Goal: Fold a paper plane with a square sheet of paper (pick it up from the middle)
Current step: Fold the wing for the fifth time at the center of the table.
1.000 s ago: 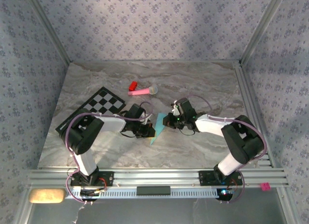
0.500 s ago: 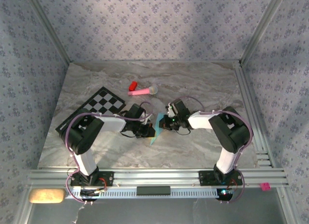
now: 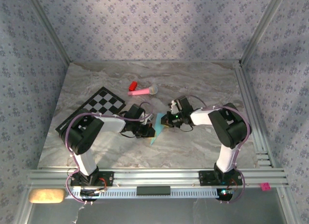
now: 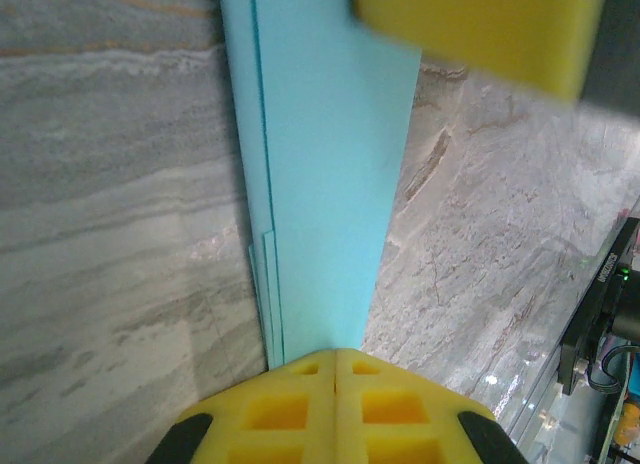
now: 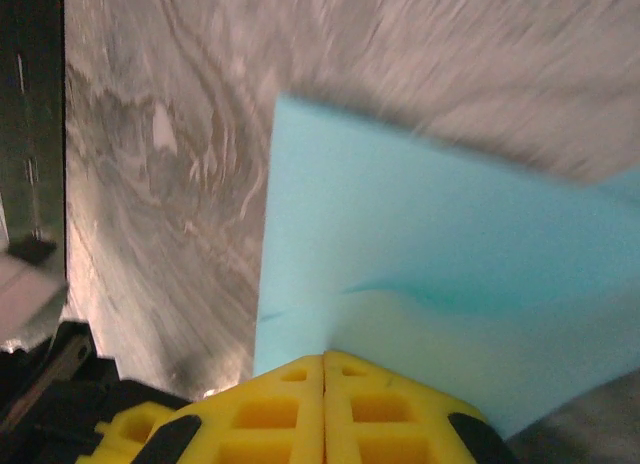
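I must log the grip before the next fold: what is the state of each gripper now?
The left gripper: closed, holding the folded blue paper.
The right gripper: closed, empty, pressing on the same blue paper.

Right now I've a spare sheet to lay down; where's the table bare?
Bare: far right of the table, from pink stick toy to right rail; the near edge. Crowded: centre, where left gripper pinches and right gripper presses on the blue paper; checkered mat at left.
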Available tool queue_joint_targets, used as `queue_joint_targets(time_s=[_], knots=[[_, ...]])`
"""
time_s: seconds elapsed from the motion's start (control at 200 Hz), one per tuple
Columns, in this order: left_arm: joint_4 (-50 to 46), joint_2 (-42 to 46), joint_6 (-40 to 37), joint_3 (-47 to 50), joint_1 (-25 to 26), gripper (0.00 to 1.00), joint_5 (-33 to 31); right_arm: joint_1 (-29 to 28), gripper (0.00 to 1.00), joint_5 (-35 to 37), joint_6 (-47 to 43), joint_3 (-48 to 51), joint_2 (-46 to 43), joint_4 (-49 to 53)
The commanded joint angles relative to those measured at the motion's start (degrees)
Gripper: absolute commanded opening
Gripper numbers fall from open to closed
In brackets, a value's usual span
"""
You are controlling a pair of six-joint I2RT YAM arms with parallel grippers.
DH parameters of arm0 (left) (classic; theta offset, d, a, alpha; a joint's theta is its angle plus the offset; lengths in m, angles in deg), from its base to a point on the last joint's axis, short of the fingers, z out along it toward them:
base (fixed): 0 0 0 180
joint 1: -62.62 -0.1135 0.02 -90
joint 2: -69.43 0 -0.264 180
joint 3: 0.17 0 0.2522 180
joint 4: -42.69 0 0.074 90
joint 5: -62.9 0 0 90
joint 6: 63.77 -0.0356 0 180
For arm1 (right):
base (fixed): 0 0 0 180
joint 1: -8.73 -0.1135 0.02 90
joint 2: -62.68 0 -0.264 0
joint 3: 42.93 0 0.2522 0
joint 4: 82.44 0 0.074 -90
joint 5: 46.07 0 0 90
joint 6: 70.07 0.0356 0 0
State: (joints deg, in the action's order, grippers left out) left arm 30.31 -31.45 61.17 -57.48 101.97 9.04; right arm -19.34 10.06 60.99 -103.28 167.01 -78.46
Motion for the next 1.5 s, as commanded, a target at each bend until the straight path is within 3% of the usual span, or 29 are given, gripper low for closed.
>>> queue_joint_targets(time_s=[0.0,0.46,0.675,0.86,1.094,1.219,1.499], knots=[[-11.23,-3.54,-2.3,4.43,0.02,0.0,-8.63,3.58,0.08,7.29,-0.46,-1.17,2.01,0.23],[-11.23,-2.85,-2.25,4.65,0.09,0.0,-8.81,9.25,0.08,11.27,-0.39,-3.33,1.61,2.81],[-11.06,-2.57,-2.35,4.66,0.05,0.0,-8.63,10.5,0.11,5.8,-0.5,-1.67,-4.65,-1.98],[-10.79,-2.3,-2.17,4.47,0.07,0.0,-8.72,5.69,0.13,5.88,-2.64,-0.01,-10.81,0.26],[-10.52,-1.01,-1.73,4.17,0.08,0.0,-8.2,-1.9,0.12,6.26,-3.18,1.09,-9.86,2.57],[-10.71,-0.24,-1.63,4.09,0.03,0.0,-8.11,-2.43,0.12,3.36,-2.02,2.45,-7.97,-0.44],[-10.43,0.33,-1.24,4.33,0.09,0.0,-7.92,-0.69,0.12,4.62,-0.96,2.92,-3.04,-0.22]])
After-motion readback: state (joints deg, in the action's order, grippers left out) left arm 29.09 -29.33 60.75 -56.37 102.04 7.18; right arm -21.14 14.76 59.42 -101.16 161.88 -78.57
